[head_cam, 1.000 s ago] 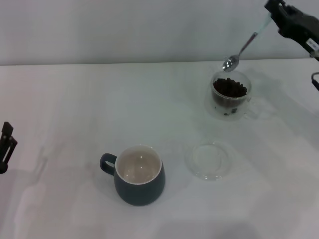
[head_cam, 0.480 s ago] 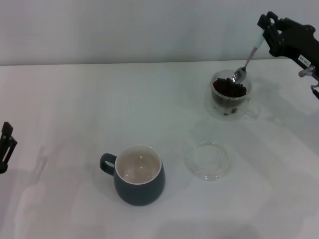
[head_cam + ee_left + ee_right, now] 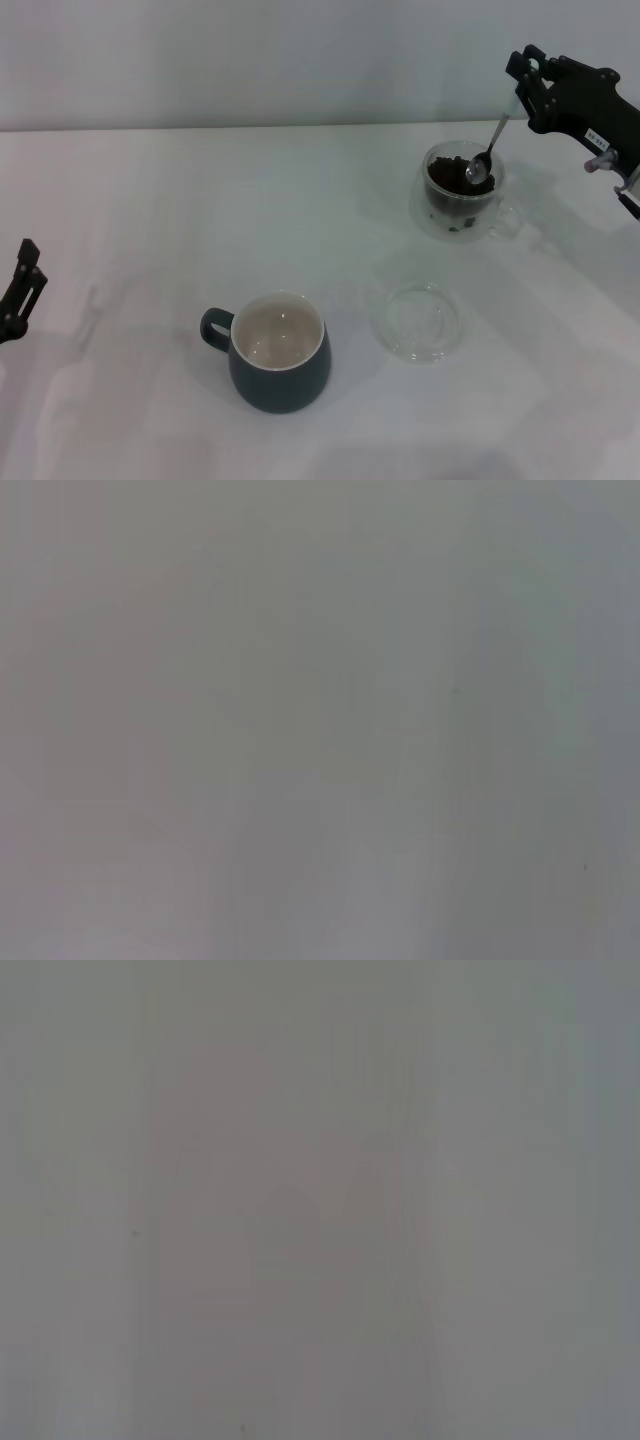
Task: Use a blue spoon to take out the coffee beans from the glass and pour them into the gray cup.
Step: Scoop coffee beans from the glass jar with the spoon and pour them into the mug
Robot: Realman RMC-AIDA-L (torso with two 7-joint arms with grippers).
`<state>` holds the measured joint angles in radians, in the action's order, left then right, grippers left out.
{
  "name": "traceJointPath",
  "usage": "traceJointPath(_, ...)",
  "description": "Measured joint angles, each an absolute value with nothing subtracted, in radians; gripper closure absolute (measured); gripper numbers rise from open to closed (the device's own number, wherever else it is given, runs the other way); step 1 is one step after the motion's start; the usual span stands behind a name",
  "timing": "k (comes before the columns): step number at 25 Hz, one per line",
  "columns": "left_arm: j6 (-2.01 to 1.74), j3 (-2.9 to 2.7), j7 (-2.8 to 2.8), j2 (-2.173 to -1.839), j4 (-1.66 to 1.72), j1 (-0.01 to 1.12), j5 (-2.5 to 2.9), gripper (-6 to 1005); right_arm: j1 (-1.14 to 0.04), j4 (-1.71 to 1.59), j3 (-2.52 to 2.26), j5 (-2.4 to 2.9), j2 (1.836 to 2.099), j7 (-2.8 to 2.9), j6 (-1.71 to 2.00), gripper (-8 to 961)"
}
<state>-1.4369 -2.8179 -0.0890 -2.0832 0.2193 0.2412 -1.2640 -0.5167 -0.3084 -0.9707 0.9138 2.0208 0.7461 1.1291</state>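
Observation:
In the head view my right gripper (image 3: 520,88) is shut on the pale handle of the blue spoon (image 3: 488,152), above and just right of the glass (image 3: 462,192). The spoon slants down and its silver bowl is dipped into the coffee beans (image 3: 455,177) inside the glass. The gray cup (image 3: 279,351) stands at the front left of the glass, its cream inside bare, its handle pointing left. My left gripper (image 3: 20,290) is parked at the left edge of the table. Both wrist views show only blank grey.
A flat clear glass saucer (image 3: 421,321) lies on the white table (image 3: 150,220) between the gray cup and the glass. A pale wall rises behind the table's far edge.
My right gripper has come down and a little left with the spoon; the spoon's bowl went from above the glass's rim into the coffee beans. The left gripper shifted slightly.

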Motion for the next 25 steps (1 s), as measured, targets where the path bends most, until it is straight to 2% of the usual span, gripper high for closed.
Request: traceJointPath(25,-1.405,-2.818,-0.089,-2.086,0.219,0.243,-1.264,170,-0.574,-0.195,-0.968,0.808,2.027,0.833,1.031,805)
